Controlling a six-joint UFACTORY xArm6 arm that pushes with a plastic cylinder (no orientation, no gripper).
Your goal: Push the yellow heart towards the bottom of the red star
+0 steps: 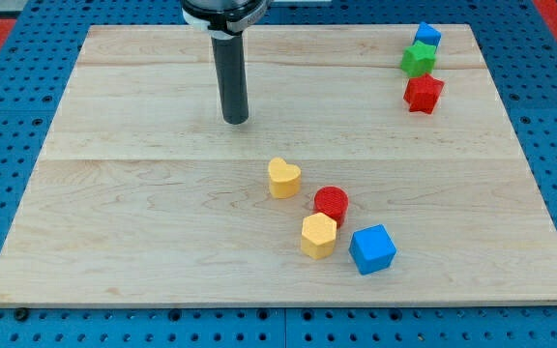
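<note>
- My tip [236,120]: bare rod end on the wooden board [143,222], no jaws, touching no block.
- Yellow heart [283,178]: mid-board, below my tip & slightly to view's right, clear gap between us.
- Red star [423,94]: view's upper right, just under the green block [418,60]; blue block [427,35] above that.
- Key relation: star lies up-right of the heart, so I judge I need to get to the heart's left/lower-left side before pushing right.
- Red cylinder [332,204] sits just right & below the heart; likely to be clipped if the push runs low.
</note>
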